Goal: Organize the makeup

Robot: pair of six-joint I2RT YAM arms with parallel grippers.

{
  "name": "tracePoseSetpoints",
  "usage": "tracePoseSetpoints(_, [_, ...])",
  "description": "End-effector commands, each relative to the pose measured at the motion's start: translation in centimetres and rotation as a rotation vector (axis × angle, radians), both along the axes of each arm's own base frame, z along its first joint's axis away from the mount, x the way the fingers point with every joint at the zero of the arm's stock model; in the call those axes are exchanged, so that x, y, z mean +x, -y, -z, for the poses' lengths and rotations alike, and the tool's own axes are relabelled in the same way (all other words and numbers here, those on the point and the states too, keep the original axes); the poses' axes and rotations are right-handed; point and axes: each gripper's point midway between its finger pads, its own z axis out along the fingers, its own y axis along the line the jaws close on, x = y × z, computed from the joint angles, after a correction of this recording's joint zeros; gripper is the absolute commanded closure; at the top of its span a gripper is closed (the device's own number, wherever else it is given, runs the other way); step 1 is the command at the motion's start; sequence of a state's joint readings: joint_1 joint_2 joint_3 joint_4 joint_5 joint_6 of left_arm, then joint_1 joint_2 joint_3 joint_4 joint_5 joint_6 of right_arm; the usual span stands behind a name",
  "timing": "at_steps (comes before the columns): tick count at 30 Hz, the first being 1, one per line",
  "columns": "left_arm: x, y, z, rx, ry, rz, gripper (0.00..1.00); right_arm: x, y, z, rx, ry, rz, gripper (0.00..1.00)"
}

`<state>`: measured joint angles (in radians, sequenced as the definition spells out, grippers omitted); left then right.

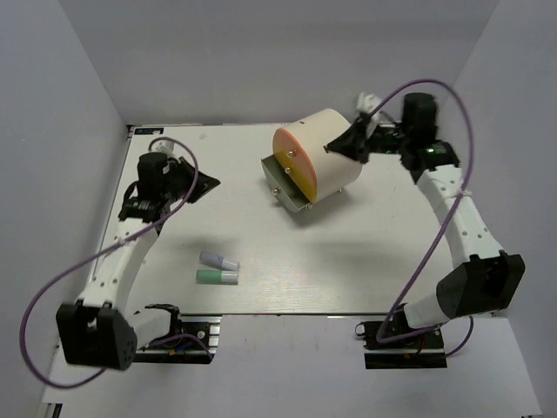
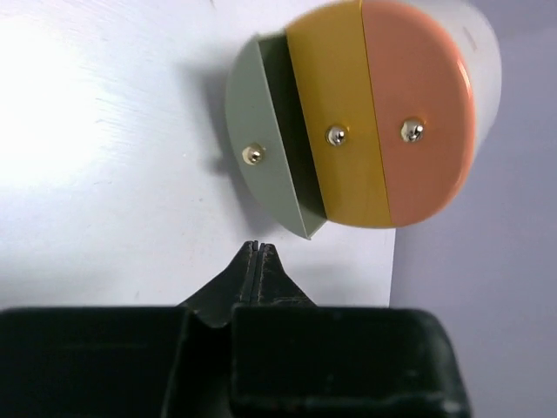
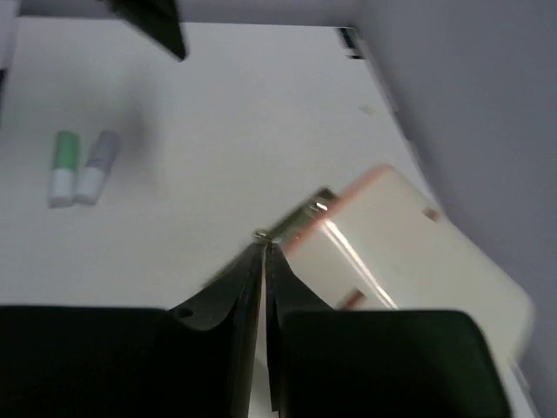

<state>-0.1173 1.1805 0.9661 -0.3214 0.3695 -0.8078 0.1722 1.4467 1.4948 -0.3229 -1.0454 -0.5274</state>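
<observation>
**Q:** Where was the makeup?
**A:** The lavender tube [image 1: 218, 260] and the mint tube [image 1: 217, 277] lay flat on the table [image 1: 365, 261], just beside each other. They were near the front edge and left of centre. The lavender tube lay farther from the arm bases. In the top view, both white caps pointed right.

**Q:** What was the condition of each gripper?
**A:** Left gripper [image 1: 207, 185]: jaws pressed fully together, nothing between them. It hung over the left rear part of the table, well apart from the tubes, with its tips pointing toward the drum [image 1: 318, 161]. Right gripper [image 1: 335, 145]: jaws likewise pressed together and empty. Its tips stood at the drum's upper edge, close to the face. The right wrist view was blurred, so contact with the drum could not be confirmed.

**Q:** How was the drum positioned?
**A:** It lay on its side at rear centre, well apart from the tubes, with its face turned toward the left arm. The face had three segments: orange, yellow and grey-green. Each segment carried a metal knob [image 2: 336, 135]. The grey-green segment [image 2: 261, 165] stood out from the face, with a dark gap behind it.
</observation>
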Motion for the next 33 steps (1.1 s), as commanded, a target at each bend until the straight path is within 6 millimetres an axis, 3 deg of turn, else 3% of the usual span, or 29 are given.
tracePoseSetpoints(1, [-2.8,-4.0,1.2,0.107,-0.075,-0.194,1.00,-5.2,-5.7,5.3,-0.095,-0.055,-0.251,0.85])
tracePoseSetpoints(2, [-3.6,-5.1,-0.2,0.110,-0.034,-0.267,1.00,-5.5,-6.6,6.5,-0.111,-0.079,-0.267,0.81])
tracePoseSetpoints(5, [-5.7,-7.3,-2.2,0.122,0.024,-0.387,1.00,-8.4,-12.1,10.0,-0.171,-0.175,-0.334,0.63])
tracePoseSetpoints(6, [-6.2,-7.7,-2.7,0.123,0.041,-0.408,1.00,-7.7,-13.2,11.0,-0.191,-0.185,-0.296,0.56])
tracePoseSetpoints(9, [-8.0,-8.8,-4.6,0.117,0.100,-0.464,0.85,-9.1,-17.1,14.4,-0.265,-0.271,-0.308,0.46])
tracePoseSetpoints(10, [-8.4,-9.1,-5.2,0.116,0.115,-0.475,0.81,-10.9,-18.9,16.2,-0.303,-0.313,-0.345,0.44])
tracePoseSetpoints(12, [-9.7,-9.8,-6.1,0.116,0.146,-0.505,0.68,-10.7,-20.4,17.4,-0.337,-0.331,-0.306,0.40])
tracePoseSetpoints(13, [-10.2,-10.0,-6.4,0.114,0.158,-0.515,0.59,-12.2,-21.8,18.0,-0.351,-0.339,-0.337,0.39])
tracePoseSetpoints(16, [-11.8,-10.7,-7.1,0.102,0.188,-0.551,0.47,-12.6,-24.2,20.5,-0.371,-0.411,-0.306,0.35])
tracePoseSetpoints(23, [-13.7,-10.8,-6.8,0.088,0.187,-0.559,0.45,-14.1,-29.4,22.8,-0.362,-0.456,-0.223,0.33])
tracePoseSetpoints(28, [-13.7,-10.7,-6.2,0.097,0.156,-0.548,0.45,-14.0,-31.7,25.0,-0.344,-0.437,-0.150,0.34])
tracePoseSetpoints(33, [-13.8,-10.6,-5.7,0.101,0.140,-0.545,0.45,-14.7,-33.0,25.7,-0.311,-0.407,-0.135,0.34])
